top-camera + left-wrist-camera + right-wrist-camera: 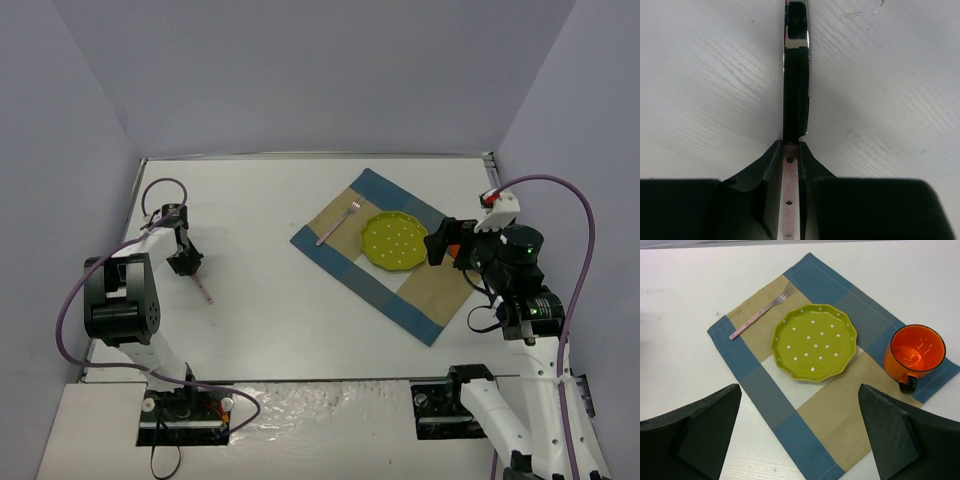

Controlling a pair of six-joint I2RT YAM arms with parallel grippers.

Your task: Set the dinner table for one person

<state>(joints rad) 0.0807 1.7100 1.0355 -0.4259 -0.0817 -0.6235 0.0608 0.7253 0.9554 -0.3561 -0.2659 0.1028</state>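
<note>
Left gripper (791,148) clamps what seems a knife (796,75), well left of the plate (395,241); carry it there next. Right gripper (799,395) gapes, empty.

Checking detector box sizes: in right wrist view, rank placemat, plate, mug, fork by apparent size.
1. placemat
2. plate
3. mug
4. fork
The fork runs longer than the mug is wide but is thin, so that last pair is close.

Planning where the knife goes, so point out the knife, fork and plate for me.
knife (796,85), left wrist view, middle of the blade.
fork (760,314), right wrist view, midway along the pink handle.
plate (814,342), right wrist view, centre of the green dotted face.
</note>
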